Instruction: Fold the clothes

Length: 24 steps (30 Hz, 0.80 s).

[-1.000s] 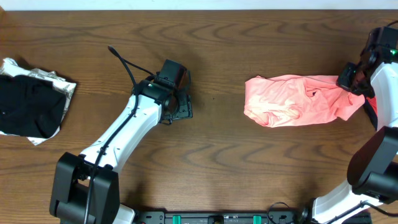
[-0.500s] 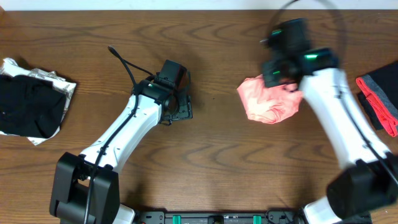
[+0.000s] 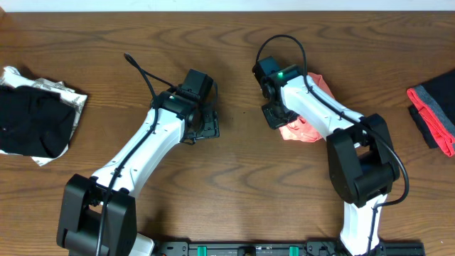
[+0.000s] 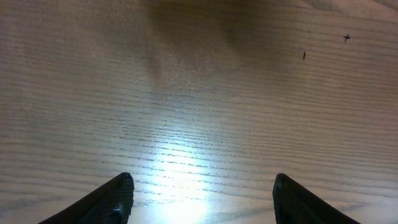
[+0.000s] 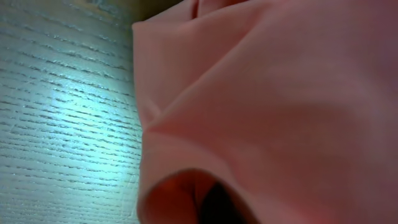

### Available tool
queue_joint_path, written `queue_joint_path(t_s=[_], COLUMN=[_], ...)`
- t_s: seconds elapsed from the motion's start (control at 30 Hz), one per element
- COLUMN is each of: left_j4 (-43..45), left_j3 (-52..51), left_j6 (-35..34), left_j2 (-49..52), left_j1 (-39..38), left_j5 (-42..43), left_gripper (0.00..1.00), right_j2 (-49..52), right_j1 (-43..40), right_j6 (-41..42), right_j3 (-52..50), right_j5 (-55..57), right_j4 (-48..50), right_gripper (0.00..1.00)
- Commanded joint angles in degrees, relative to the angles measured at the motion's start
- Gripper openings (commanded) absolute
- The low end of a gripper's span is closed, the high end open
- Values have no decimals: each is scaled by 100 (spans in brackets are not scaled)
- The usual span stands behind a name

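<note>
Right end effector (image 3: 274,114) swept leftward, dragging T-shirt (image 3: 297,130) into bunch.

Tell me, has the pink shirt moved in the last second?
Yes. The pink shirt has bunched leftward at the right gripper, its right end pulled away from the right edge of the table.

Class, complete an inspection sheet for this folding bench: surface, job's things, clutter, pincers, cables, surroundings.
Surface: wooden table, bare grain.
Job's things: pink T-shirt, bunched, unfolded, under the right arm.
Clutter: black garment far left; red-and-grey clothing far right.
Pincers: left pincer open over bare wood; right pincer at the T-shirt, fingers hidden.
Cables: black cable along left arm; looped cable above right arm.
Surroundings: nothing seen.
</note>
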Motion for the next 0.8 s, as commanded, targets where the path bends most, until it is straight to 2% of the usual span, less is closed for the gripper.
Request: queue_joint_path(t_s=[0.0,0.3,0.33,0.4,0.43,0.63,0.7,0.77], left_j4=[-13,35,35,35,35,35,33,33], left_j3=[-31,-31,-31,-31,-31,-31,-31,-31], left_j6=[98,98,98,98,98,98,98,98], left_j2=[17,17,17,17,17,17,17,17], left_j1=[13,13,13,13,13,13,13,13], left_j5=[-2,-2,-2,-2,-2,-4,-2,-2], left_gripper=[72,72,72,72,72,72,72,72], right_j2=[-103,-688,-824,-1054,-1178,-1628,-1674,-1674], right_j1=[31,33,33,31,31,31,13,-68], right_j6=[105,81,81,81,79,-225,-181,199], right_j3=[42,63,63,63,63,63,63,63], right_j5=[179,195,192,173,125,-385,-278,190], right_j4=[-157,-302,-302,-332,-363,-503,-514,-448], right_gripper=[6,9,12,31,37,42,43,45])
